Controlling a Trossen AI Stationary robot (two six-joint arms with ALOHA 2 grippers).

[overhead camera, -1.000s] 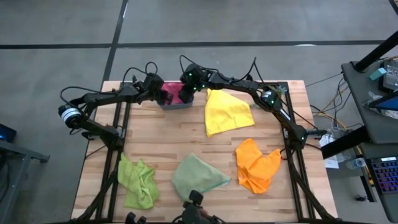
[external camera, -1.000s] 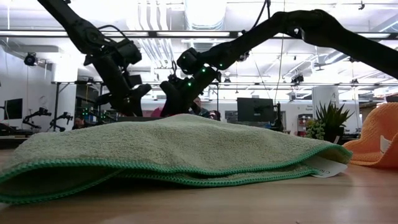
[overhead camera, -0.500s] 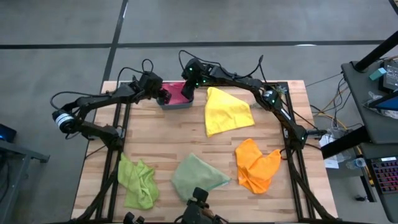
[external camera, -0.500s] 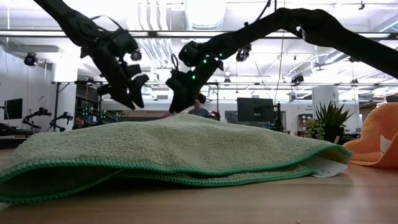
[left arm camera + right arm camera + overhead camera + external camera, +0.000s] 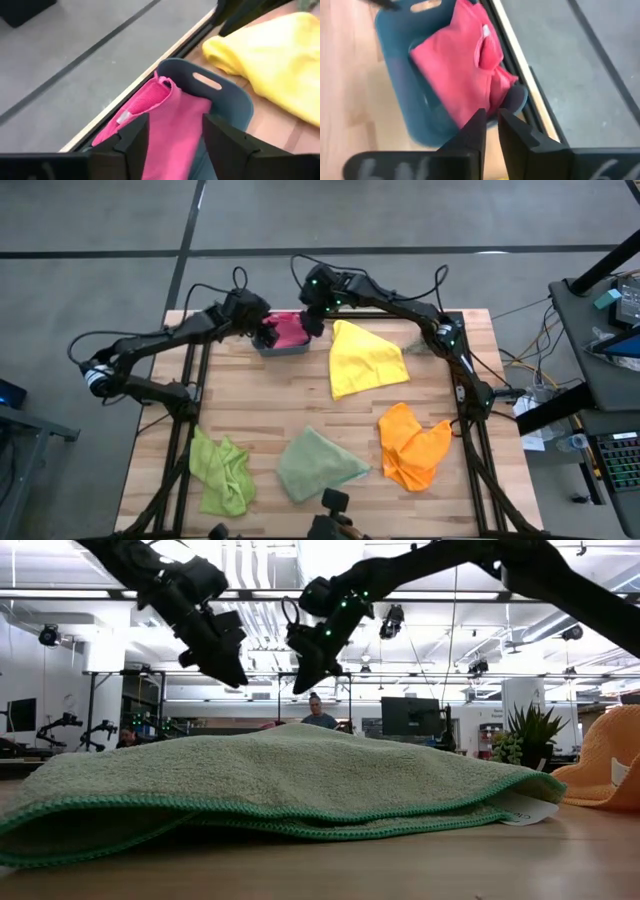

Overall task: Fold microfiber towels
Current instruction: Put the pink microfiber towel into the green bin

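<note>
Pink towel: folded, lying inside the small teal bin at the far edge of the table. In both wrist views it fills most of the bin, with one folded edge standing up near the bin's outer side.

Left gripper: above the bin's left end, fingers apart with clear space between them, nothing held. The left wrist view looks down at a slant past the two fingers onto the pink cloth.

Right gripper: above the bin's right end, just beside the near corner of the yellow towel. Its fingers stand almost together with only a narrow slit between them, and no cloth shows in that slit. The low view places both grippers raised above the table.

Remaining towels: yellow lies spread in a rough triangle right of the bin; orange, pale sage green and lime green lie crumpled along the near side, well apart from both arms.

Governing relation: the yellow towel lies to the right of the bin, its pointed corner toward the right gripper, so the right arm is the nearer one. Its long axis appears to run from that corner diagonally toward the table's right side, though the folds make this uncertain.
</note>
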